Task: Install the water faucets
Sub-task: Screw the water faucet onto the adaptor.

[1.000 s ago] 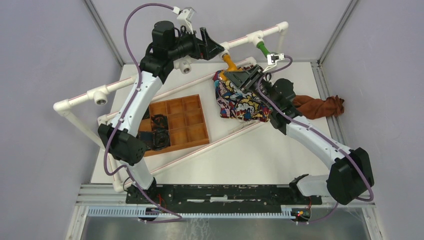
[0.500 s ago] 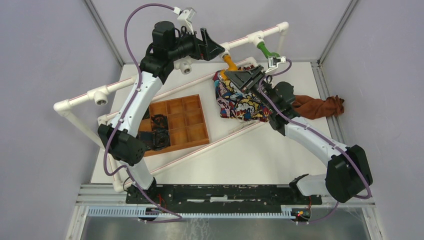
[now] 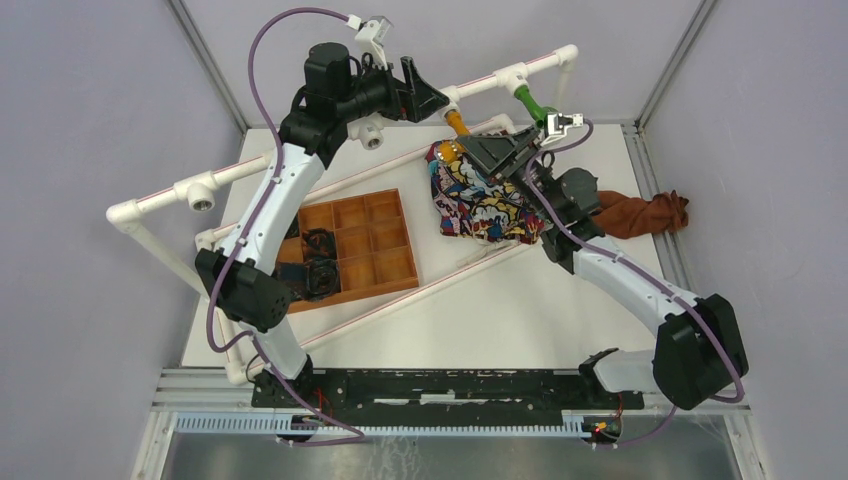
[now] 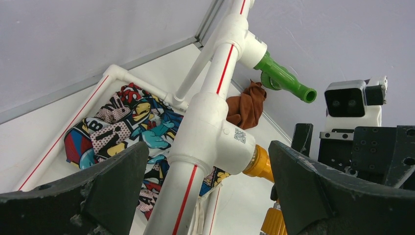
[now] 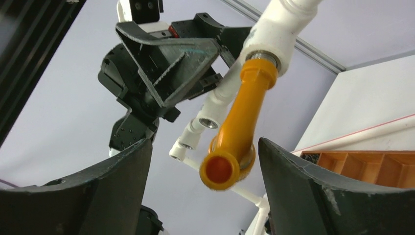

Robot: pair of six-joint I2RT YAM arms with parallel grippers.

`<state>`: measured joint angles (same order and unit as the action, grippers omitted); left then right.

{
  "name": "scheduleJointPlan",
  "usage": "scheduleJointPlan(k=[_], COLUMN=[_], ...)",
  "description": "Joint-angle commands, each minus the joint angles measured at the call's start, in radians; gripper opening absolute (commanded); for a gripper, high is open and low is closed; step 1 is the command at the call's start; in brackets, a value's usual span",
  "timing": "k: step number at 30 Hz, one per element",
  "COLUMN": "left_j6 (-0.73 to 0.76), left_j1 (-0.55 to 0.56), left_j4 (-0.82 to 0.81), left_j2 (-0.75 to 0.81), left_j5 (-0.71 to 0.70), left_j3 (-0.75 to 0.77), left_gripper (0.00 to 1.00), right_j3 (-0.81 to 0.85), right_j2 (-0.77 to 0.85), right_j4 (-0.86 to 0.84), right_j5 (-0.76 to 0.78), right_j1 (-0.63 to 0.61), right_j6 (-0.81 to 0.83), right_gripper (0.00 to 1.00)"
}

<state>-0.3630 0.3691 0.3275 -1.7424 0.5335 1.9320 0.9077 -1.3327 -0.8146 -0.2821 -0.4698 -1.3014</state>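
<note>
The orange-yellow water faucet (image 5: 243,115) is screwed into a white T-fitting (image 4: 214,132) on the raised pipe, spout hanging down. My right gripper (image 5: 203,147) is open, one jaw on each side of the spout with gaps on both sides. From above, the right gripper (image 3: 478,148) sits just below the orange faucet (image 3: 458,122). My left gripper (image 4: 206,147) is open and straddles that T-fitting without touching it. The green water faucet (image 3: 530,102) sticks out of the neighbouring fitting to the right; the green faucet (image 4: 285,81) also shows in the left wrist view.
A comic-print cloth (image 3: 480,205) lies under the right wrist and a brown cloth (image 3: 645,213) at the right edge. An orange compartment tray (image 3: 355,245) sits centre-left. Two more T-fittings (image 3: 203,192) (image 3: 372,133) on the pipe frame have bare openings.
My right gripper has opened and let go of the orange faucet, and its wrist has turned slightly to the right. The left arm has not moved.
</note>
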Motion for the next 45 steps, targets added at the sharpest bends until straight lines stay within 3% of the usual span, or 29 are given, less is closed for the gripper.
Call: scheduleJointPlan(k=[1, 8, 11, 15, 19, 23, 26, 33, 45], left_j6=[0.019, 0.021, 0.021, 0.03, 0.027, 0.034, 0.025, 0.029, 0.004], left_j1=[-0.024, -0.026, -0.026, -0.027, -0.03, -0.033, -0.041, -0.049, -0.056], left_j4=[0.196, 0.2, 0.205, 0.214, 0.227, 0.256, 0.259, 0.304, 0.257], left_j2=[0.015, 0.007, 0.004, 0.007, 0.002, -0.025, -0.05, -0.117, -0.117], left_j5=[-0.015, -0.02, -0.018, -0.023, -0.018, -0.042, -0.065, -0.106, -0.12], left_j3=[-0.005, 0.002, 0.008, 0.015, 0.061, 0.119, 0.163, 0.303, 0.316], left_gripper=[1.0, 1.0, 1.0, 1.0, 1.0, 1.0, 1.0, 1.0, 1.0], right_j3=[-0.057, -0.176, -0.194, -0.124, 0.112, 0.331, 0.445, 0.302, 0.049], right_j2=[0.066, 0.166, 0.238, 0.355, 0.419, 0.362, 0.274, 0.229, 0.168], right_j4=[-0.026, -0.002, 0.099, 0.328, 0.591, 0.857, 1.011, 0.857, 0.332], right_j5=[-0.018, -0.015, -0.013, 0.024, 0.061, 0.121, 0.3, 0.677, 0.805], right_j1=[0.016, 0.076, 0.102, 0.122, 0.097, -0.01, -0.173, -0.421, -0.521], right_j6=[0.019, 0.041, 0.157, 0.511, 1.082, 1.551, 1.837, 2.365, 2.925], right_gripper=[0.88, 0.97, 0.98, 0.98, 0.98, 0.98, 0.98, 0.98, 0.98])
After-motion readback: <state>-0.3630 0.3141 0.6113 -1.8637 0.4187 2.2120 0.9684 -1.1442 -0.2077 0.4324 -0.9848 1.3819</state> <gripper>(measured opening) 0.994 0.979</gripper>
